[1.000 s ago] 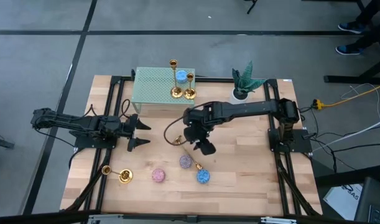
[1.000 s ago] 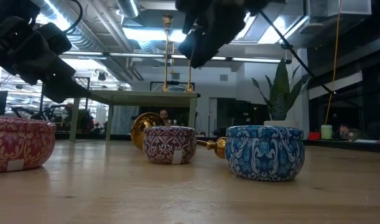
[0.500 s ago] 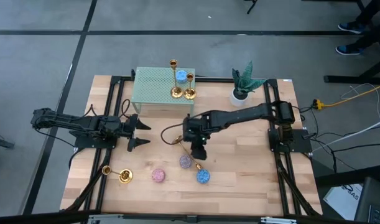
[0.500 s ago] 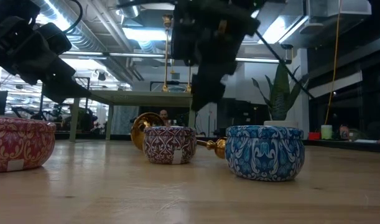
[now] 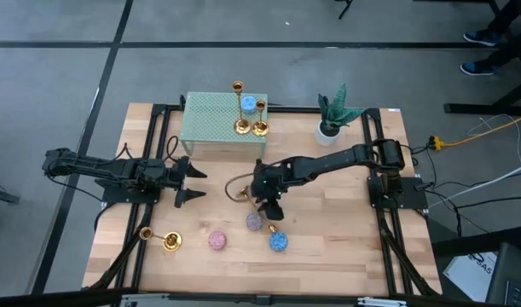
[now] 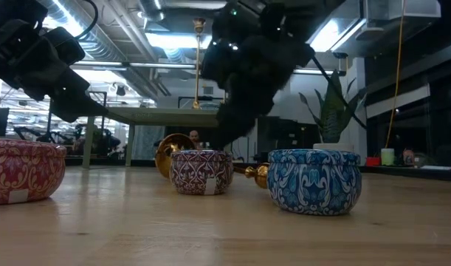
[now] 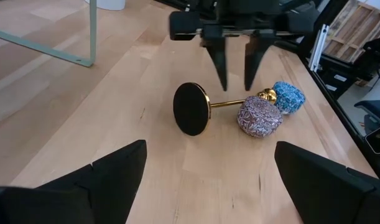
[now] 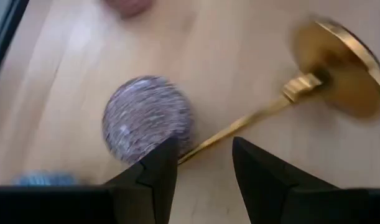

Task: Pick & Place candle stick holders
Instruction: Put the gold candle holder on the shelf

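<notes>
Four candle stick holders showed in the overhead frame: two stood upright (image 5: 238, 126) (image 5: 260, 128) on the green perforated stand (image 5: 211, 123) at the upper middle, with a blue candle (image 5: 247, 105) between them; one lay on its side (image 5: 164, 240) at the lower left of the desk (image 5: 337, 213); and one lay toppled (image 5: 241, 193) at the centre. My right end effector (image 5: 271, 205) hung low over that centre one, fingers spread and straddling its thin stem without yet touching it. In my right wrist frame the gold stem ran between my two dark fingertips (image 8: 153, 168), the round base at the upper right and the purple-grey candle (image 8: 146, 119) just beside the stem at the left. The blue patterned candle (image 5: 279, 241) sat near the holder's cup end, at the lower middle of the overhead frame, and the pink candle (image 5: 217, 240) lay to its left. My left end effector (image 5: 188, 183) hovered at the left middle of the overhead frame, fingers spread wide and holding nothing, well apart from the toppled holder. A potted plant (image 5: 332, 115) stood at the upper right of the desk.
</notes>
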Action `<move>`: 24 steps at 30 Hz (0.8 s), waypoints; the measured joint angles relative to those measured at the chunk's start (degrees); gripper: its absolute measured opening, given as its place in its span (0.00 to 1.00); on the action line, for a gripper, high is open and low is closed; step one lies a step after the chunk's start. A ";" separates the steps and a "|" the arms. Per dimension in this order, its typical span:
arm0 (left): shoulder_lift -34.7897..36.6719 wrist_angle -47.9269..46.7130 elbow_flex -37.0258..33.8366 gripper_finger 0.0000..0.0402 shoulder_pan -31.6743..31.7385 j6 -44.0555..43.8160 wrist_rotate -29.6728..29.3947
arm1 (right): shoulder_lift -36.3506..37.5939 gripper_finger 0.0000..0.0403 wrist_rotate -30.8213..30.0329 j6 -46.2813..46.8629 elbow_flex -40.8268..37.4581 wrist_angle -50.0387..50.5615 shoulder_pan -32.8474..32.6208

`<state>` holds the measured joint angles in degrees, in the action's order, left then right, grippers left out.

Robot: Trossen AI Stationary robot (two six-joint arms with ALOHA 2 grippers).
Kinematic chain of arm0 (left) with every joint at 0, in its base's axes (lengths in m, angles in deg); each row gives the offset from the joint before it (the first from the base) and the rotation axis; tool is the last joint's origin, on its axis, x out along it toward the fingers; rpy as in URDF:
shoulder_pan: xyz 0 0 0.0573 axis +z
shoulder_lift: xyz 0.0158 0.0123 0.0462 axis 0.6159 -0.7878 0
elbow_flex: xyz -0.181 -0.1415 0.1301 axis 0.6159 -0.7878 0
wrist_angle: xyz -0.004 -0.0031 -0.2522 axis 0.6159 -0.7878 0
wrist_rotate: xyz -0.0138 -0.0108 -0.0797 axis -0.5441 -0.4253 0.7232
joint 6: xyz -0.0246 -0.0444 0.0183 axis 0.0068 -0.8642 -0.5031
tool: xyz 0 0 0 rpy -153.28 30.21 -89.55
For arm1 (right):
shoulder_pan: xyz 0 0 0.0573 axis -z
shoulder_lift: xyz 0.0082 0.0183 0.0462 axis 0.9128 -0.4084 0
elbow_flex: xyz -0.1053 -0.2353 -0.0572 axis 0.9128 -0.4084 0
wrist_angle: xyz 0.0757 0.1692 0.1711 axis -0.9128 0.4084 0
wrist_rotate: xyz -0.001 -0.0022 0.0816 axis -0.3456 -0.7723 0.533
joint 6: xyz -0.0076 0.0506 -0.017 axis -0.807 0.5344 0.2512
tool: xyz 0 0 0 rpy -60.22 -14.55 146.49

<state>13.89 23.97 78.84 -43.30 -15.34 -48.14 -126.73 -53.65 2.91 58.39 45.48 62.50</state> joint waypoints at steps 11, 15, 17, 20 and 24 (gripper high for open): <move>0.00 -0.02 0.02 0.88 -0.02 0.00 0.00 | 1.60 0.39 -0.01 -52.94 0.11 -2.54 -0.52; 0.00 -0.02 0.00 0.88 -0.01 0.00 0.00 | 1.60 0.39 -0.01 -69.64 0.11 -2.72 -1.41; 0.00 -0.02 0.02 0.88 -0.02 0.00 0.00 | 1.60 0.39 0.00 -76.56 0.11 -3.24 -1.49; 0.00 -0.02 0.01 0.88 -0.01 0.00 0.00 | 1.58 0.39 -1.08 -81.93 0.11 -3.66 -1.40; 0.00 -0.02 0.00 0.88 -0.02 0.00 0.00 | 1.29 0.39 -3.97 -86.76 -0.48 -3.60 -0.99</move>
<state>13.89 23.95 78.84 -43.32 -15.34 -48.14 -125.44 -57.62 -83.85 57.91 41.88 61.51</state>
